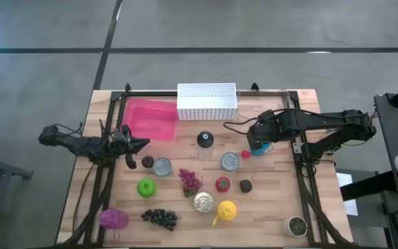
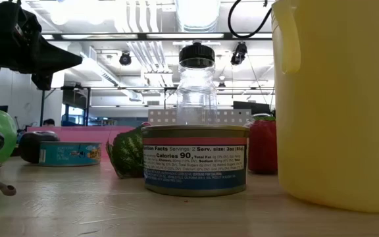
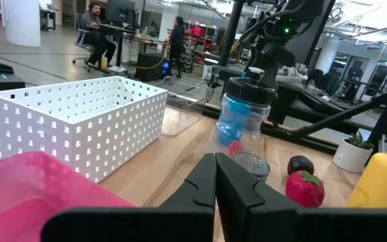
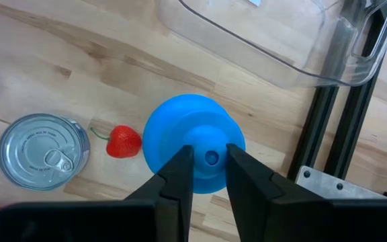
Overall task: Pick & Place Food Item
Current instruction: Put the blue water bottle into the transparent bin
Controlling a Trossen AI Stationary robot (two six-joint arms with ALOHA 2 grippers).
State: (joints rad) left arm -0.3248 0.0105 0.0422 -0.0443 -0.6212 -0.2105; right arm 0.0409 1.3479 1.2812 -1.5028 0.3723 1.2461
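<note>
A round blue toy piece point(image 4: 192, 138) with a small knob on top is at the table's right middle point(image 1: 258, 147), beside a small red strawberry point(image 4: 123, 141) and a tin can point(image 4: 43, 150). My right gripper point(image 4: 210, 168) is right above it, pointing down, fingers closed in on its top. My left gripper point(image 3: 215, 185) is shut and empty above the table's left side point(image 1: 135, 145), near the pink tray point(image 1: 149, 119). It also shows in the low view point(image 2: 25, 43). My right gripper comes from above, pointing down, and has the blue piece's small top knob point(image 4: 211, 157) pinched between its two fingers point(image 4: 180, 176). Whether the piece still stands on the table or is lifted, I cannot tell.
A white perforated basket point(image 1: 206, 101) stands at the back and a clear bin point(image 4: 261, 33) at the back right. A clear jar point(image 1: 204, 140), cans point(image 1: 162, 166), a green apple point(image 1: 146, 187), grapes point(image 1: 190, 180), a yellow jug point(image 1: 226, 210) and other toy foods fill the middle and front.
</note>
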